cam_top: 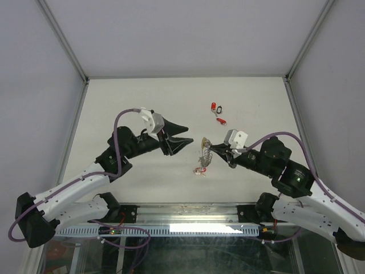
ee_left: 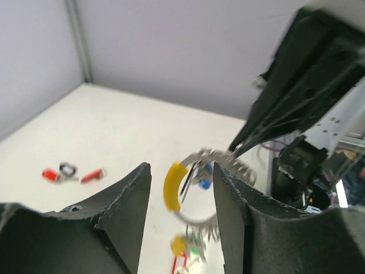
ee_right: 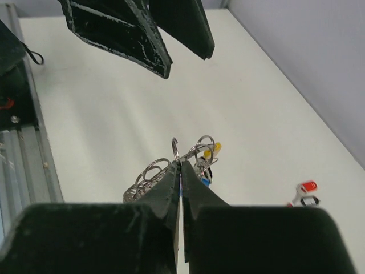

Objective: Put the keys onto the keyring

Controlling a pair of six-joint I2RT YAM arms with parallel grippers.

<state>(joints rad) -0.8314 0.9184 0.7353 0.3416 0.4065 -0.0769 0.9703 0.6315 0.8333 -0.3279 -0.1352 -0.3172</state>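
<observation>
Precariously, the fingers (ee_right: 162, 191) of the right gripper (ee_right: 180, 166), pressed together, are pinching only a thin metal edge of the keyring (cam_top: 206, 149) at the top view's centre, while the left gripper (cam_top: 186, 133) is hovering spread just left of it, so a nudge from it is probably risking twisting the loop free and spilling its hanging keys (ee_left: 203, 181).

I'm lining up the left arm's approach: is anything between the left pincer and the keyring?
Nothing visible. The open left pincer faces the keyring across a bare gap; the right pincer grips it from the opposite side.
</observation>
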